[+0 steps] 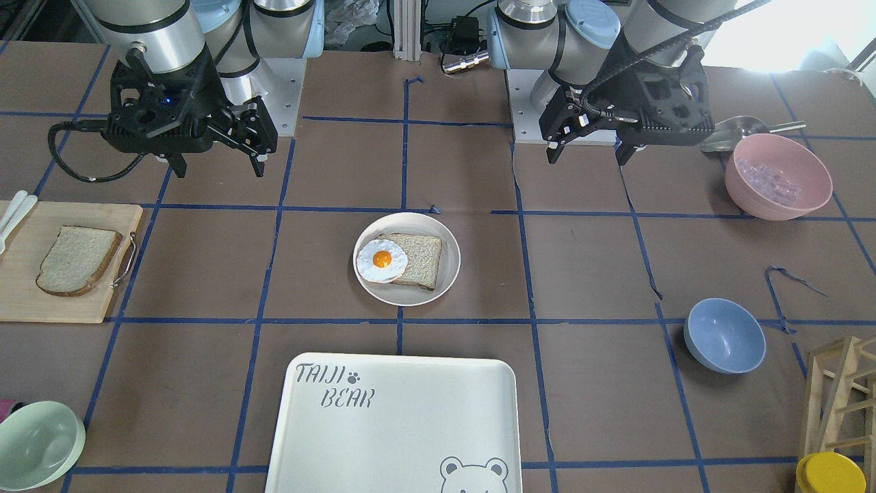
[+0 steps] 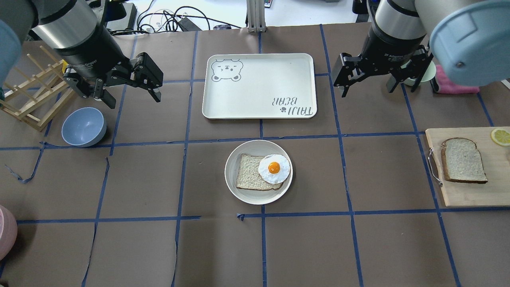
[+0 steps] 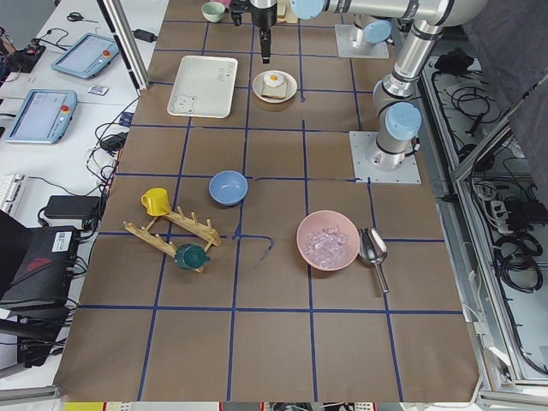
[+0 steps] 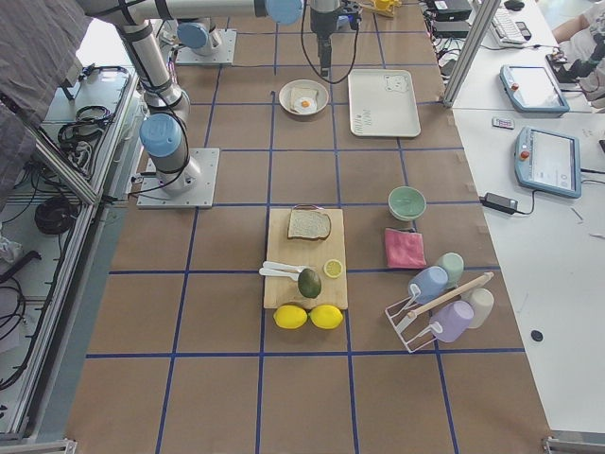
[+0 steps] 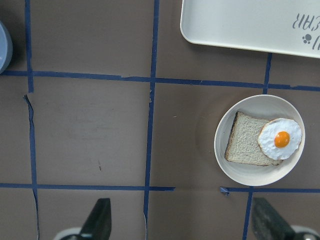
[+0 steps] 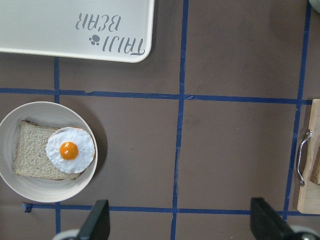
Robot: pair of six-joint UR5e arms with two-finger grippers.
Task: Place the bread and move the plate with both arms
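The bread [image 2: 463, 160], domed with a dark crust, lies on a wooden cutting board [image 2: 470, 193] at my right; it also shows in the front view [image 1: 79, 260]. The round cream plate [image 2: 255, 198] sits mid-table [image 1: 448, 275] and holds a squarer slice [image 2: 249, 177] with a fried egg [image 2: 273, 168] on it. My left gripper [image 2: 132, 97] hangs open and empty, high over the far left of the table [image 1: 587, 154]. My right gripper [image 2: 367, 91] hangs open and empty at the far right [image 1: 219, 168]. Both wrist views show the plate [image 5: 250, 175] [image 6: 30, 187] below open fingers.
The white "TAIJI BEAR" tray [image 2: 259, 85] lies just beyond the plate. A blue bowl [image 2: 83, 126] and a wooden rack [image 2: 36, 95] stand under my left arm. A pink bowl [image 1: 778, 176] and a green bowl [image 1: 37, 445] sit near the table's edges.
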